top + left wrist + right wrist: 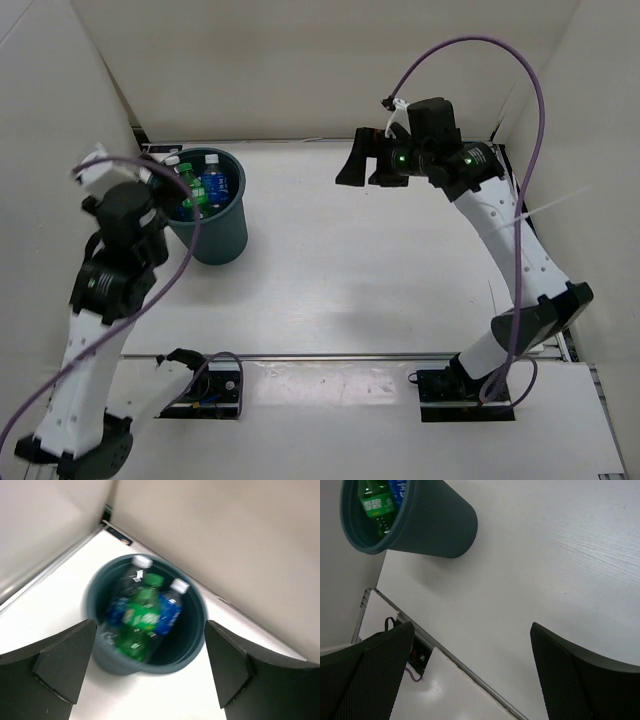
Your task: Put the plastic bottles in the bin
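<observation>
The dark teal bin point(238, 215) stands at the table's back left. Bottles lie inside it: a green one point(188, 183) and a clear one with a blue label point(213, 186). In the blurred left wrist view the bin point(197, 630) holds the green bottle point(139, 622), a blue-labelled bottle point(170, 611) and another white-capped bottle point(136, 572). I cannot make out a plain clear bottle. My left gripper point(167, 188) hovers over the bin's left rim, open and empty point(150, 667). My right gripper point(362, 168) is open and empty, high over the back centre point(470, 675). The right wrist view shows the bin point(440, 525) from afar.
White walls enclose the table at the back and on both sides; the bin stands close to the back left corner. A metal rail point(330, 355) runs along the near edge by the arm bases. A purple cable point(520, 70) loops above the right arm.
</observation>
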`<action>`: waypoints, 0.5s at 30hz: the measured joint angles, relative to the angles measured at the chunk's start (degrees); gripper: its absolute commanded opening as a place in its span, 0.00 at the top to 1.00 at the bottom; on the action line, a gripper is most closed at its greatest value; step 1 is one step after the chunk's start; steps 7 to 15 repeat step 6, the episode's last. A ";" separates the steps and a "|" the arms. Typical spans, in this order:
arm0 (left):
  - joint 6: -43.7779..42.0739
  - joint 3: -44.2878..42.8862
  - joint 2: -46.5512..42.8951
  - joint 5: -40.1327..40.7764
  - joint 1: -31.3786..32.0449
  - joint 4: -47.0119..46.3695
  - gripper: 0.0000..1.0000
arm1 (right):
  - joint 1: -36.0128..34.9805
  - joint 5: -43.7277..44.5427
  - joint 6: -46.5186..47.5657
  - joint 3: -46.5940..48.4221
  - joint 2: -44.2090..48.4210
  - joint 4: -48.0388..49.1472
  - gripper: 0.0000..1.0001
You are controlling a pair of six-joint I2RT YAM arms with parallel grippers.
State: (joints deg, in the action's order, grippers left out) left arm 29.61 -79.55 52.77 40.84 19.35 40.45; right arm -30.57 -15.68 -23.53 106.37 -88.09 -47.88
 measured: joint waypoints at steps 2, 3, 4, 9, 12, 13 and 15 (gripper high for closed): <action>0.57 2.23 -5.64 1.92 0.00 2.97 0.00 | 2.43 -3.04 -0.09 -0.20 -2.27 -0.04 0.00; 0.74 3.26 -8.24 2.56 -0.02 3.78 0.00 | 3.32 -4.07 -0.13 -0.59 -3.15 -0.15 0.00; 0.79 3.89 -9.75 4.09 -0.02 5.25 0.00 | 3.87 -4.59 -0.26 -1.57 -3.39 0.20 0.00; 0.76 5.53 -10.99 8.20 -0.02 7.17 0.00 | 4.50 -5.66 -0.44 -3.54 -3.45 -0.09 0.00; 0.76 5.53 -10.99 8.20 -0.02 7.17 0.00 | 4.50 -5.66 -0.44 -3.54 -3.45 -0.09 0.00; 0.76 5.53 -10.99 8.20 -0.02 7.17 0.00 | 4.50 -5.66 -0.44 -3.54 -3.45 -0.09 0.00; 0.76 5.53 -10.99 8.20 -0.02 7.17 0.00 | 4.50 -5.66 -0.44 -3.54 -3.45 -0.09 0.00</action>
